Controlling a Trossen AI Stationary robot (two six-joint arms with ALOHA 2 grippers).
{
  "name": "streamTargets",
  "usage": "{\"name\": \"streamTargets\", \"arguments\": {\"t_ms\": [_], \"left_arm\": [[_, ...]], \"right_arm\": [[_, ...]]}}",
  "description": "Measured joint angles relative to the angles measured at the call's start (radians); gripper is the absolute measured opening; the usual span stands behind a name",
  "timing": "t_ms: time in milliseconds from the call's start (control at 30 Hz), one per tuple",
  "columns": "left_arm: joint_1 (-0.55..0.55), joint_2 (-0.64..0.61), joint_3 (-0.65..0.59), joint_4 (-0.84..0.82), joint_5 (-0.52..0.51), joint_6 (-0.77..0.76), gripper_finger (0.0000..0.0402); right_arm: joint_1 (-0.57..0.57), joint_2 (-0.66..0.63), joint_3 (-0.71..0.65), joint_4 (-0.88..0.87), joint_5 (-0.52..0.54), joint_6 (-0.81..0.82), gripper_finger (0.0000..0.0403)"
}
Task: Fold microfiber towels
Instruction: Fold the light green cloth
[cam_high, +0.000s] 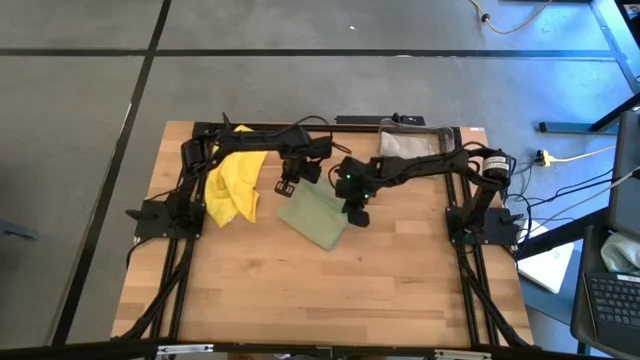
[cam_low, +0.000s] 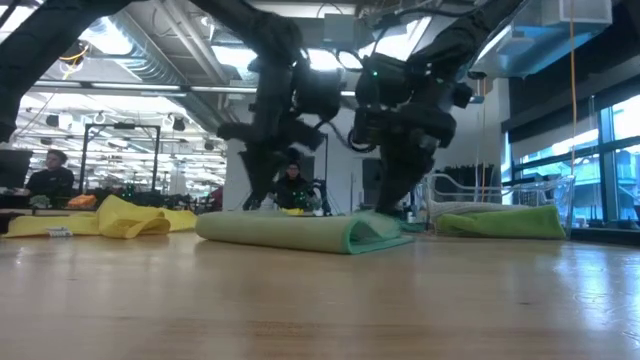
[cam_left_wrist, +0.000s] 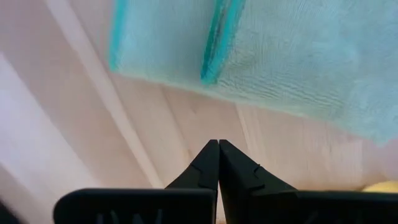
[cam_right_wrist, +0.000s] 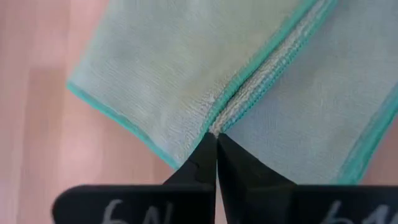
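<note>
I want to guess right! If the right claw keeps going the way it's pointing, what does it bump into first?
Most likely the pale olive-green towel. The right claw, shut, points at its folded edge and seems to touch it already; the contact itself is hard to confirm.

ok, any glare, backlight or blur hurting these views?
Low view: bright ceiling lights and windows silhouette both arms; the folded pale olive-green microfiber towel stays readable. High view: blue glare on the floor, table evenly lit. Left wrist view: towel soft-focused. Right wrist view: towel weave sharp.

The right gripper (cam_right_wrist: 216, 140) bears handwritten marks reading roughly "6N" and "61" on its fingers (cam_right_wrist: 186, 171).
</note>
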Motion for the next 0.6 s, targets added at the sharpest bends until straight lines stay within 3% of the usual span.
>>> {"name": "streamTargets", "arguments": {"t_ms": [300,600], "left_arm": [[-0.003,-0.001,0.062,0.034,-0.016,0.021,0.0],[-0.02,-0.001,0.062,0.111,0.26,0.09,0.0]], "right_arm": [[0.039,0.0,0.0,-0.111,0.07,0.025,0.0007],[0.039,0.0,0.0,-0.1,0.095,0.022,0.0007]]}}
